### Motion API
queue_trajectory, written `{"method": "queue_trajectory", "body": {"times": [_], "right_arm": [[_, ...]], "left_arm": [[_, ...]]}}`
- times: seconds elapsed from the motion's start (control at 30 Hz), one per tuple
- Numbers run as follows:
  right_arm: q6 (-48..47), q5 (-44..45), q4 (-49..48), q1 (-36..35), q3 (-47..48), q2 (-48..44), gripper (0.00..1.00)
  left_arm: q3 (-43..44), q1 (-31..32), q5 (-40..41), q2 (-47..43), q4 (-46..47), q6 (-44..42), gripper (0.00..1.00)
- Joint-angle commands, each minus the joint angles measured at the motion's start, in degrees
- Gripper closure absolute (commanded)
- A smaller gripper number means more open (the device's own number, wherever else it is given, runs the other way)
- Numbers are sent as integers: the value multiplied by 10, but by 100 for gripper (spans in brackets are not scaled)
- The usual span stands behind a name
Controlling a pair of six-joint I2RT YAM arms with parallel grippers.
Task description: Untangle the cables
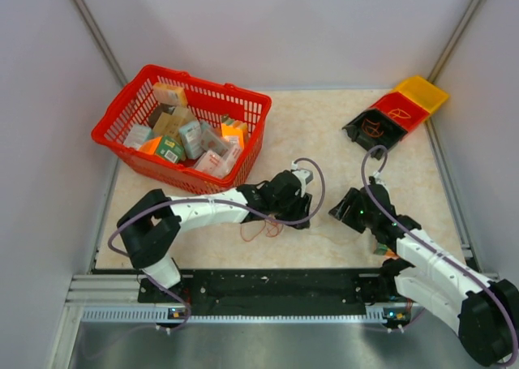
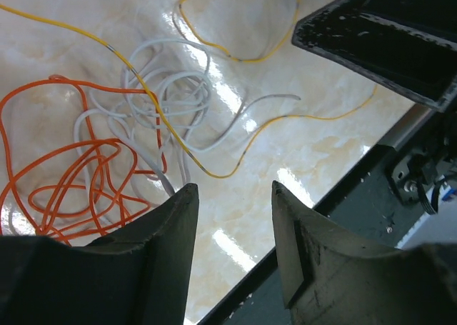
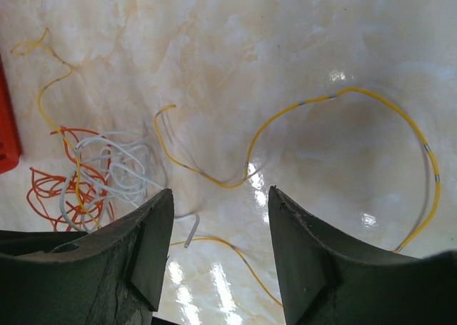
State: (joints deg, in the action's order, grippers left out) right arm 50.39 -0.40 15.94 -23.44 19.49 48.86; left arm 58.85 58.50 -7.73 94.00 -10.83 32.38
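Note:
The cables (image 1: 263, 227) lie as a small tangle of thin orange, white and yellow wires on the marble table, just in front of my left gripper (image 1: 298, 216). In the left wrist view the orange loops (image 2: 71, 189), white loops (image 2: 171, 89) and a yellow wire (image 2: 214, 171) lie beyond my open, empty left gripper (image 2: 232, 189). My right gripper (image 1: 345, 207) is open and empty over the table to the right of the tangle. In the right wrist view (image 3: 221, 193) a long yellow wire (image 3: 343, 96) curves ahead of it, with the orange (image 3: 64, 186) and white (image 3: 114, 168) loops to the left.
A red basket (image 1: 182, 126) full of small boxes stands at the back left. Black (image 1: 375, 127), red (image 1: 403, 108) and yellow (image 1: 422, 92) bins sit at the back right, with an orange wire in the black and red ones. A black rail (image 1: 276, 284) runs along the near edge.

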Motion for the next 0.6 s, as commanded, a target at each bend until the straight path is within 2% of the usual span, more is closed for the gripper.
{"method": "queue_trajectory", "body": {"times": [0.0,0.2,0.3,0.47,0.57], "right_arm": [[12,23,-33,5,-7,-5,45],[16,23,-36,6,-16,-17,45],[16,25,-37,6,-22,-17,45],[19,24,-39,5,-24,-21,46],[9,16,-37,5,-22,-24,46]], "left_arm": [[41,4,39,32,-13,21,51],[57,3,49,59,-18,28,51],[65,4,41,72,-9,26,55],[71,4,46,73,-3,22,79],[70,8,50,52,-3,11,100]]}}
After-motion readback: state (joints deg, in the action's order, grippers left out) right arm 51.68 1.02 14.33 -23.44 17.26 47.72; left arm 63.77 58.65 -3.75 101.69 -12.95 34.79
